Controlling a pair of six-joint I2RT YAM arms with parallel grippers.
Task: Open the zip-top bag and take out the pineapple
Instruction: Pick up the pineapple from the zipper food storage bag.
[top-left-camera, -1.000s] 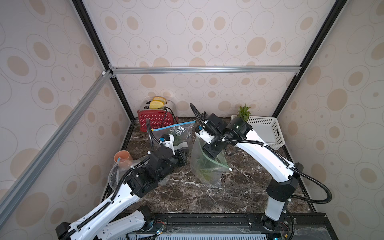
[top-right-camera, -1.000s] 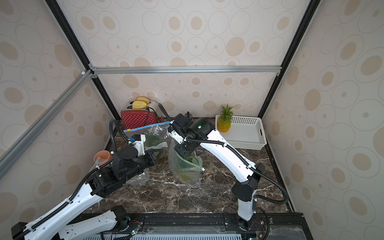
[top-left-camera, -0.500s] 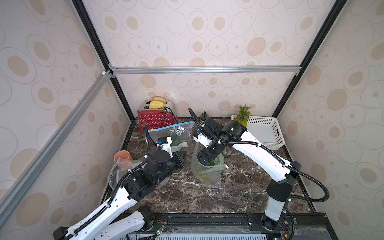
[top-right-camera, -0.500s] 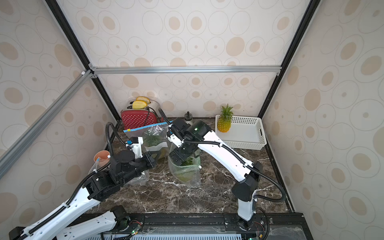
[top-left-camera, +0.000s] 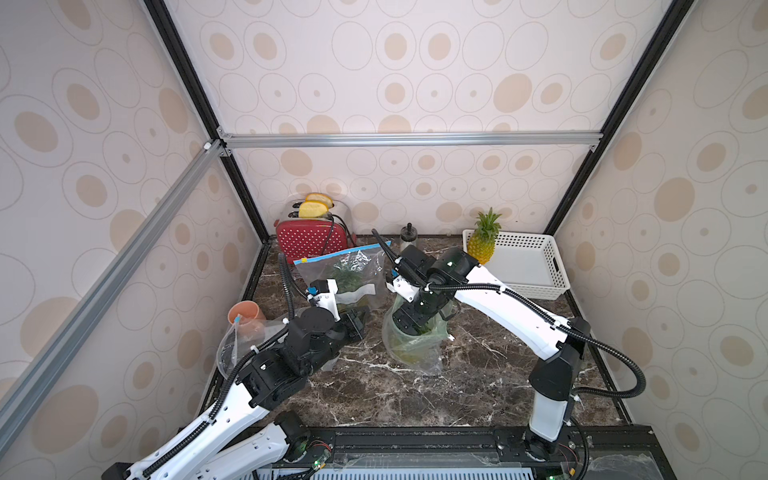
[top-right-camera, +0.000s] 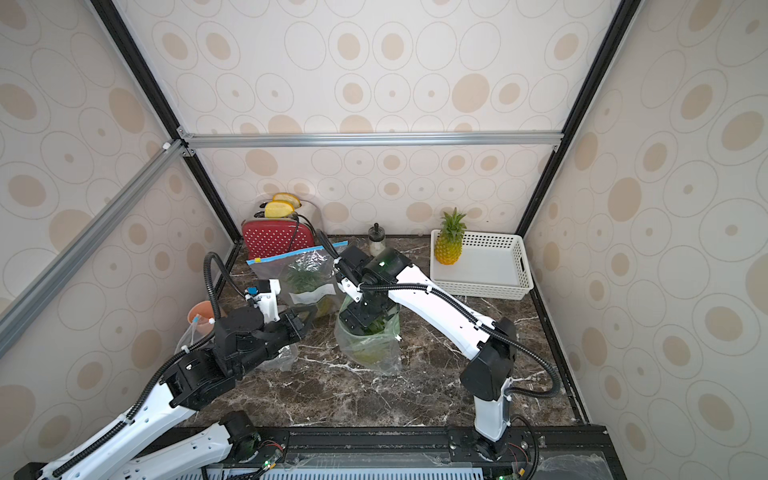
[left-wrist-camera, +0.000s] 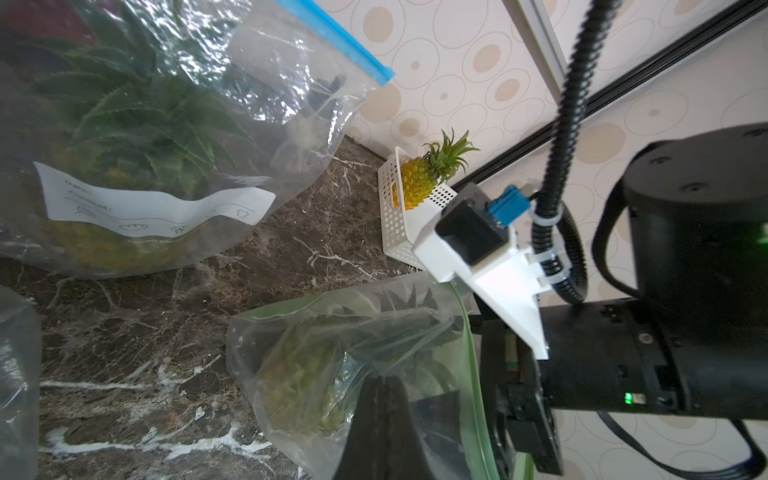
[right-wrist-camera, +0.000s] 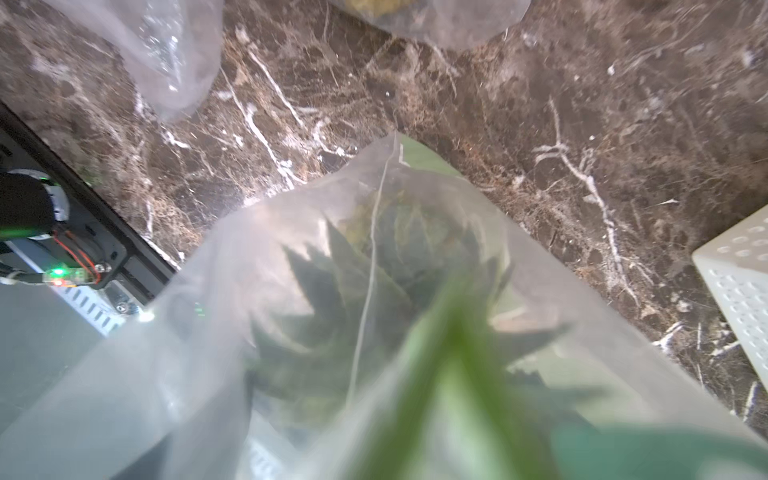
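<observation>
Both top views: your zip-top bag (top-left-camera: 415, 353), clear, green-tinted, stands mid-table. Pineapple (top-left-camera: 402, 356) inside. Right gripper (top-left-camera: 417, 322) in its mouth, fingers wide open.
Left wrist: left gripper (left-wrist-camera: 382, 384) pinched together, beside bag. Blue-zip bag (left-wrist-camera: 270, 83) label (left-wrist-camera: 153, 208) reads "Date", "Content".
Right wrist: pineapple blurred through film.

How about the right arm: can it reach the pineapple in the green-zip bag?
Probably yes: the right pincer sits at the mouth of the green-zip bag, above the pineapple crown; only its loose film looks in the way.

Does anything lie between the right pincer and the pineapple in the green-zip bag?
Possibly plastic. The right pincer sits at the mouth of the green-zip bag; its wrist view sees the pineapple leaves through film.
</observation>
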